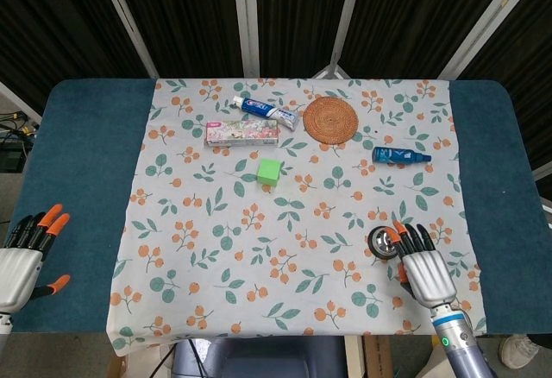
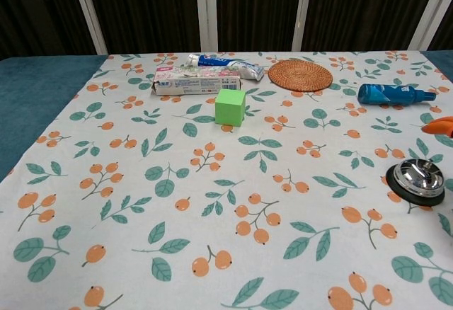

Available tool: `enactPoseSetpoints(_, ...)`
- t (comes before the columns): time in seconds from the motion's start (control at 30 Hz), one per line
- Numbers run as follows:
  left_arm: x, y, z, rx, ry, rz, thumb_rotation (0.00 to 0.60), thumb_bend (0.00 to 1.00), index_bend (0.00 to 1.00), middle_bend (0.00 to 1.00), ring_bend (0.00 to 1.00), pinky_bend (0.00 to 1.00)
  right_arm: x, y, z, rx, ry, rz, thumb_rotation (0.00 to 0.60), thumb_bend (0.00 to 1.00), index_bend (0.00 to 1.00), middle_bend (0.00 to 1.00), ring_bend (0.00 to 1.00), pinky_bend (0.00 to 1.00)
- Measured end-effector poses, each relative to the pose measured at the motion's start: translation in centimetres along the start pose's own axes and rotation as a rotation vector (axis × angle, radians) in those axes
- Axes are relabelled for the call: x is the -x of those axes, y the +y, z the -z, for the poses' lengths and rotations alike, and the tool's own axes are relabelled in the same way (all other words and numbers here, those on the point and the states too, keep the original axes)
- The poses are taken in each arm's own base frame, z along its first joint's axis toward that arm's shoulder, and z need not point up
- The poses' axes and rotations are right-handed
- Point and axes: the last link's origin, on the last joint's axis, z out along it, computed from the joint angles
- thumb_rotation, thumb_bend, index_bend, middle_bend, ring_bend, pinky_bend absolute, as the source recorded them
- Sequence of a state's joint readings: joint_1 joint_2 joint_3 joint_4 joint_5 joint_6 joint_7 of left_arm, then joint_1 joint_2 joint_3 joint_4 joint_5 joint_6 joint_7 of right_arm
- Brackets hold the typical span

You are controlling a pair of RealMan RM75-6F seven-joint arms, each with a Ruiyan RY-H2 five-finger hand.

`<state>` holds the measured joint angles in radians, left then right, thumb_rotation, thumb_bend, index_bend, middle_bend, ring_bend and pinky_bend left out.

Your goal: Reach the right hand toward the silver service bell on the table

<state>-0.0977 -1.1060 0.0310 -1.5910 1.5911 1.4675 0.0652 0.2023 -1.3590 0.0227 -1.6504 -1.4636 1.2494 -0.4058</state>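
Observation:
The silver service bell (image 1: pixel 382 242) (image 2: pixel 417 180) on its black base stands on the floral cloth at the near right. My right hand (image 1: pixel 423 267) hovers just right of and slightly nearer than the bell, fingers spread, its orange fingertips (image 1: pixel 398 228) reaching over the bell's right edge. In the chest view only an orange fingertip (image 2: pixel 443 125) shows at the right border above the bell. My left hand (image 1: pixel 21 257) is held open above the blue table at the near left corner, holding nothing.
A green cube (image 1: pixel 270 170) sits mid-cloth. Farther back lie a toothpaste box (image 1: pixel 242 133), a toothpaste tube (image 1: pixel 265 111) and a woven coaster (image 1: pixel 330 119). A blue bottle (image 1: pixel 398 154) lies at the right. The blue table (image 1: pixel 78 162) borders the cloth.

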Motion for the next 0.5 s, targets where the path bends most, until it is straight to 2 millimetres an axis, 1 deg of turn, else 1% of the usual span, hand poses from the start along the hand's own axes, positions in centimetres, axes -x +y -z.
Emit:
enactPoseSetpoints(0.2,0.04,0.01,-0.07,0.002,-0.004,0.001,0.6,0.03,0.0,0.0,0.0,0.0,0.96,0.15,-0.6,0.011,-0.038,0.03,0.6,0.9,0.0,0.0,0.0,0.0)
enactPoseSetpoints(0.5,0.06,0.05,-0.07,0.002,-0.005,0.001,0.6,0.03,0.0,0.0,0.0,0.0,1.02,0.61,-0.91,0.035,-0.05,0.022,0.6,0.91,0.0,0.0,0.0,0.0)
